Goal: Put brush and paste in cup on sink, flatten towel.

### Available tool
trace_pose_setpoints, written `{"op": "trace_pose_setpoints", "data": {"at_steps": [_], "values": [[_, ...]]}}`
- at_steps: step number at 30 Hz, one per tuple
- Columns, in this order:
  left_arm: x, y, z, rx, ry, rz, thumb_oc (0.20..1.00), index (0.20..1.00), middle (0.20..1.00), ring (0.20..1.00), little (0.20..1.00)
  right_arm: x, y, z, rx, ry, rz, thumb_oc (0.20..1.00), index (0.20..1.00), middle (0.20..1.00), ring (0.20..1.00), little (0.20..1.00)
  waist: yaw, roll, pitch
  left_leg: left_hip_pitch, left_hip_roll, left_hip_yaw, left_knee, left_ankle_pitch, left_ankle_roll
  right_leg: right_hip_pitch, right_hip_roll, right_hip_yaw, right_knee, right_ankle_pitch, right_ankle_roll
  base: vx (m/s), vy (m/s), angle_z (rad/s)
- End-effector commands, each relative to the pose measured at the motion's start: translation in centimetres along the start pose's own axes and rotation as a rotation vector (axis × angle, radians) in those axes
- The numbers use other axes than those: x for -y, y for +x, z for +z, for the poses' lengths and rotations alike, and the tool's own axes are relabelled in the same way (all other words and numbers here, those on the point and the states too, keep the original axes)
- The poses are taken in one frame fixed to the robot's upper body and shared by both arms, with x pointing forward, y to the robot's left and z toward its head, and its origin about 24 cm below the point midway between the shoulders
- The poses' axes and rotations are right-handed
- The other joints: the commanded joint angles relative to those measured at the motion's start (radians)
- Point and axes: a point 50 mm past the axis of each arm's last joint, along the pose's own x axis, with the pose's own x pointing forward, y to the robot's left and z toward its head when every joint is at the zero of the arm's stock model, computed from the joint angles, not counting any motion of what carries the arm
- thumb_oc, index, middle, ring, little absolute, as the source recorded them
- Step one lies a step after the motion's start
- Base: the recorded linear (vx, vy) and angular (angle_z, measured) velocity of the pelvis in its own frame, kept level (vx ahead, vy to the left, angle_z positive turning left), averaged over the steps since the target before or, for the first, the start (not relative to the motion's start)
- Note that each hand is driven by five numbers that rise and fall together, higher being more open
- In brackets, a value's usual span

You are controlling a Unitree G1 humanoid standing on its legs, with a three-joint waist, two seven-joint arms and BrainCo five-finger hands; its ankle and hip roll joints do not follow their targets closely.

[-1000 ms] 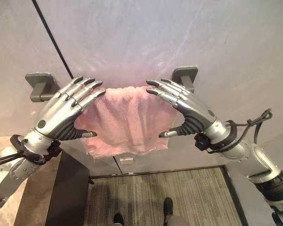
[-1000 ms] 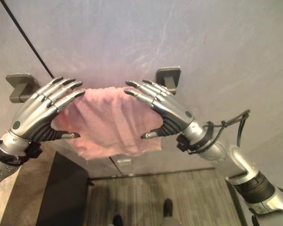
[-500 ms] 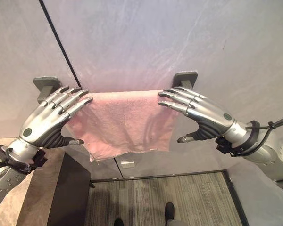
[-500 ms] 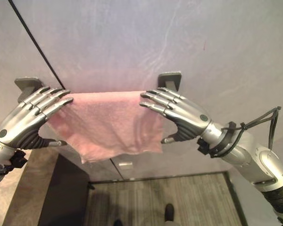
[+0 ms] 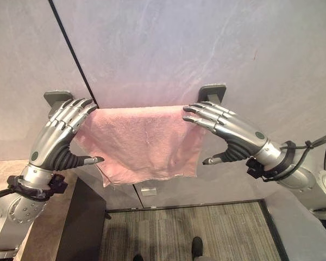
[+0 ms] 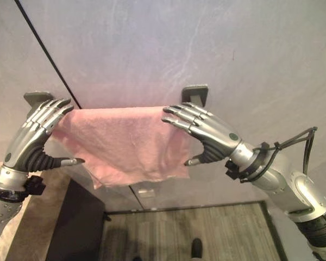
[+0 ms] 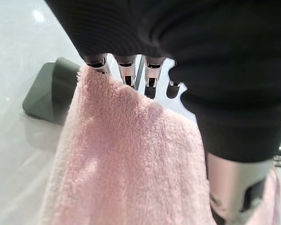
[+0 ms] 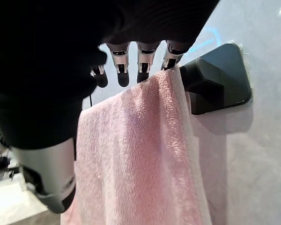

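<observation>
In the left eye view, a pink towel hung mid-frame over a bar between two dark wall brackets. The left hand lay at its left end and the right hand at its right end, fingers straight and slightly spread over the top edge, thumbs held apart below.

The right eye view showed the same.

In the left wrist view, straight fingertips rested on the towel's fold beside a bracket.

The right wrist view matched, fingertips near the other bracket.
</observation>
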Motion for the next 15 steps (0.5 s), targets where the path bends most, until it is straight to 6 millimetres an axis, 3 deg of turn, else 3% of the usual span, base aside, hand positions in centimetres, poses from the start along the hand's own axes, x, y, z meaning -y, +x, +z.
{"op": "trace_pose_setpoints", "data": {"at_steps": [1, 4, 10, 15], "values": [[1.3, -0.7, -2.6, -0.161, -0.083, 0.023, 1.000, 1.000, 1.000, 1.000, 1.000, -2.3, -1.2, -3.0, -0.202, 0.027, -0.010, 1.000, 1.000, 1.000, 1.000, 1.000, -0.012, -0.048, 0.063, 0.009, 0.001, -0.005, 0.006, -0.007, -0.008, 0.057, -0.080, -0.022, 0.007, -0.010, 0.090, 0.00, 0.000, 0.00], [1.7, 0.0, -2.1, -0.146, -0.145, 0.096, 1.000, 1.000, 1.000, 1.000, 1.000, -2.8, -0.8, -2.8, -0.207, 0.076, -0.077, 1.000, 1.000, 1.000, 1.000, 1.000, -0.015, -0.047, 0.058, 0.017, 0.000, -0.006, 0.006, -0.011, -0.006, 0.065, -0.081, -0.022, 0.007, -0.014, 0.088, 0.00, 0.000, 0.00], [1.2, 2.7, -0.2, -0.059, -0.244, 0.308, 1.000, 1.000, 1.000, 1.000, 1.000, -2.9, 1.1, -1.8, -0.208, 0.407, -0.402, 1.000, 1.000, 1.000, 1.000, 1.000, -0.026, -0.039, 0.038, 0.040, 0.001, -0.004, 0.006, -0.018, -0.002, 0.086, -0.081, -0.021, 0.007, -0.022, 0.080, 0.00, 0.000, 0.00], [0.0, 2.2, -0.3, -0.096, -0.323, 0.493, 1.000, 1.000, 1.000, 1.000, 1.000, -1.3, 1.2, -1.0, -0.160, 0.557, -0.601, 1.000, 1.000, 1.000, 1.000, 1.000, -0.026, -0.037, 0.028, 0.061, 0.002, 0.006, 0.006, -0.021, 0.001, 0.099, -0.077, -0.012, 0.007, -0.025, 0.071, 0.00, 0.003, -0.06]]}}
